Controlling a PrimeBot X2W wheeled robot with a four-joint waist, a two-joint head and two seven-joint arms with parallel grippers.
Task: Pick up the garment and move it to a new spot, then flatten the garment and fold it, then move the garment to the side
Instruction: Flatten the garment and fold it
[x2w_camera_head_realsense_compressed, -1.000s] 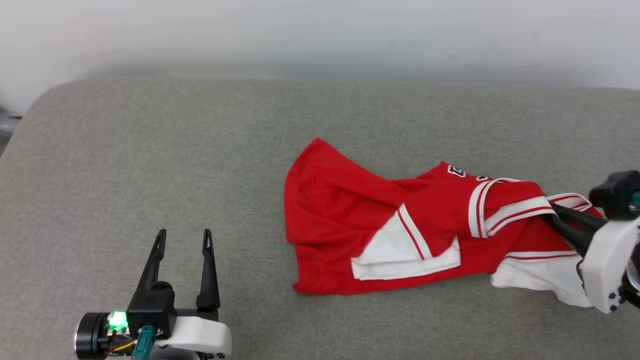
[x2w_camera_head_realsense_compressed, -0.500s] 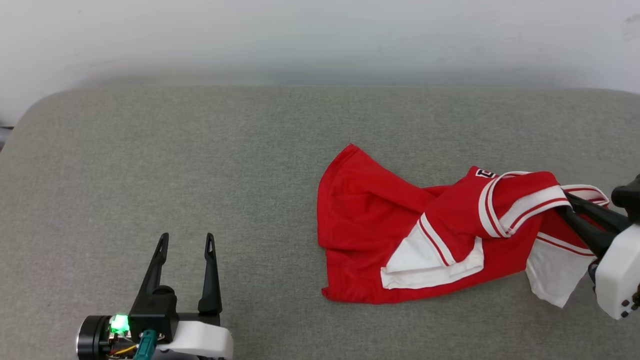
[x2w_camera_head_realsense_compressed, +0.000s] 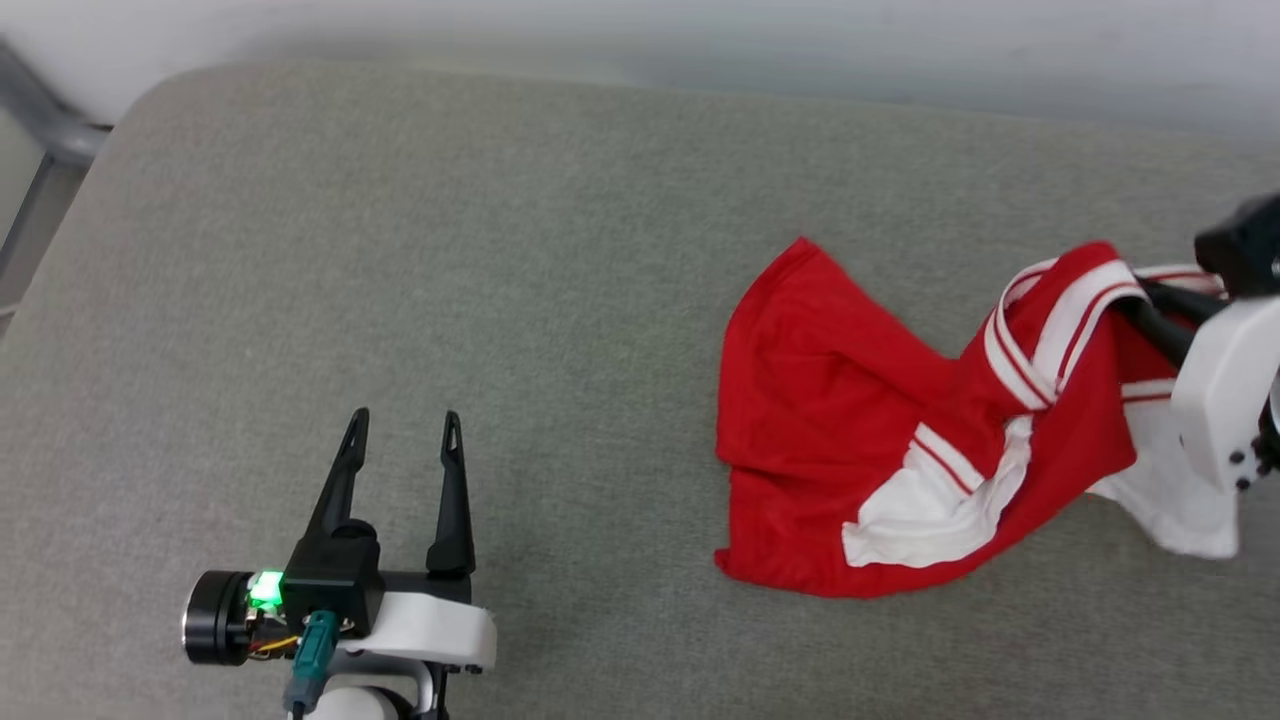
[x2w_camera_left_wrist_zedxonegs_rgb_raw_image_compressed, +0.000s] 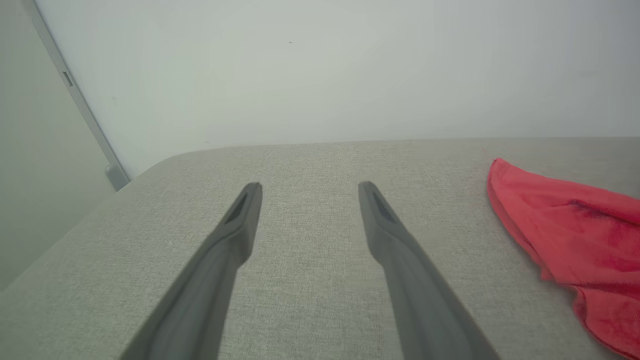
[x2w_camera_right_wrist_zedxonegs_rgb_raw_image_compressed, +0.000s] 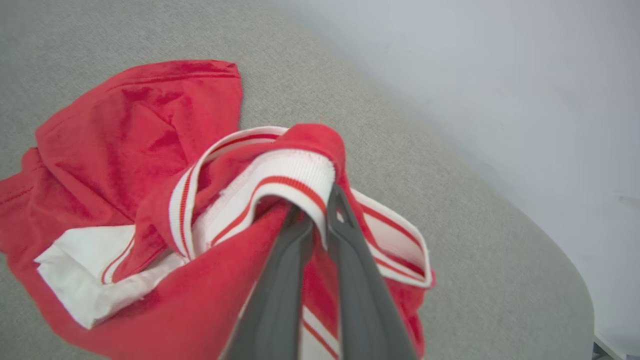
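Since a second ago our head camera has swung, and the collar end of the garment (x2w_camera_head_realsense_compressed: 830, 400) has stayed bunched and lifted. We see a broad grey padded surface (x2w_camera_head_realsense_compressed: 500, 250). The red garment lies toward its right side, hem on the padding, one white sleeve folded over the front. Our right gripper (x2w_camera_right_wrist_zedxonegs_rgb_raw_image_compressed: 318, 206) pinches the striped collar trim, fingers pressed together. Our left gripper (x2w_camera_head_realsense_compressed: 405, 425) hovers well apart at lower left, fingers spread.
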